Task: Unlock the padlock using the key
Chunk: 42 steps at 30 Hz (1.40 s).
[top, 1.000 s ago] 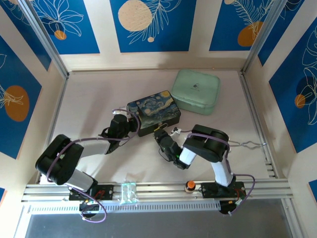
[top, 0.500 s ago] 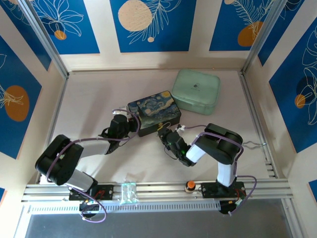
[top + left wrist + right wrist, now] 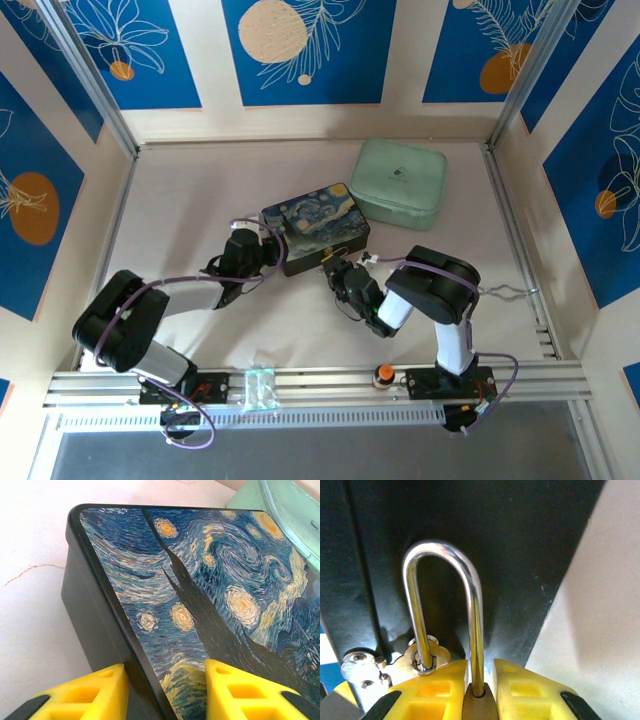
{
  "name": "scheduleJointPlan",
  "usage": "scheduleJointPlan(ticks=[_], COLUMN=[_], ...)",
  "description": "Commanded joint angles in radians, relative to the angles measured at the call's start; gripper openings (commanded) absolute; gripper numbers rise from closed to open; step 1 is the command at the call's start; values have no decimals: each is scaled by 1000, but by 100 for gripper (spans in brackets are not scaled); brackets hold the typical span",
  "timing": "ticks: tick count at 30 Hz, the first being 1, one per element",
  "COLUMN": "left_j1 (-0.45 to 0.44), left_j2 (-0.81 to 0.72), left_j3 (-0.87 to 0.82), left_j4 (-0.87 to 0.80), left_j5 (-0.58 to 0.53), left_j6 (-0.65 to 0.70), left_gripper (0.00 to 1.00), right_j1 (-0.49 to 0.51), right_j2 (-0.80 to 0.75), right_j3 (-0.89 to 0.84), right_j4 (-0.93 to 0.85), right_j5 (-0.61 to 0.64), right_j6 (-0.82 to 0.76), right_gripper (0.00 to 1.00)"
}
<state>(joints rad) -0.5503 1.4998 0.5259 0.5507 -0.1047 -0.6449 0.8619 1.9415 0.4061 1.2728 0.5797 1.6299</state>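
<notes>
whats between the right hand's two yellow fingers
The brass-gold body of the tiny padlock, pinched by the right hand, its silver shackle hooked through the latch of the dark box; the right wrist view shows it.

One starry-night box (image 3: 315,225), one mint-green box (image 3: 398,183) — two boxes — one padlock (image 3: 476,630) and one orange knob (image 3: 383,374).

No text, label or number can be read.

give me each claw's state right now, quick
left claw: astride the starry box corner; whether it grips cannot be told
right claw: closed on the padlock, holding its brass body
</notes>
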Motion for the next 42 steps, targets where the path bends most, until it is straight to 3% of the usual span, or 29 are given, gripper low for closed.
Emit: scheduleJointPlan(ticks=[1,5,7,9,15,19,23,24,28,33,37,42], left_j1=[33,33,33,35,39,41,44,44,44,47,47,47], left_j2=[57,50,48,47,34,37,29,26,24,34,38,35], left_j3=[-58,-54,-50,-48,-54,-53,-58,-60,-57,-53,-55,-50], left_j4=[-333,-334,-334,-340,-344,-342,-343,-343,-342,-342,-331,-334], left_j5=[-86,-87,-89,-90,-95,-92,-92,-91,-93,-95,-86,-79], left_j6=[67,68,68,70,74,73,73,73,73,76,72,69], left_gripper=[40,40,40,40,40,40,40,40,40,40,39,38], right_j1=[-10,-4,-13,-28,-69,-27,4,8,8,-29,-29,3], right_j2=[80,43,31,33,38,-38,-188,-216,-265,-198,-119,-149], right_j3=[-64,-112,-125,-141,-156,-128,-102,-101,-86,-114,-156,-149], right_j4=[-300,-288,-284,-202,-2,-128,-576,-619,-603,-578,-382,-439], right_j5=[77,120,138,137,38,92,207,227,217,147,131,158], right_j6=[78,39,59,21,-54,-78,113,125,-18,78,27,8], right_gripper=[11,10,15,14,11,13,14,15,15,24,13,9])
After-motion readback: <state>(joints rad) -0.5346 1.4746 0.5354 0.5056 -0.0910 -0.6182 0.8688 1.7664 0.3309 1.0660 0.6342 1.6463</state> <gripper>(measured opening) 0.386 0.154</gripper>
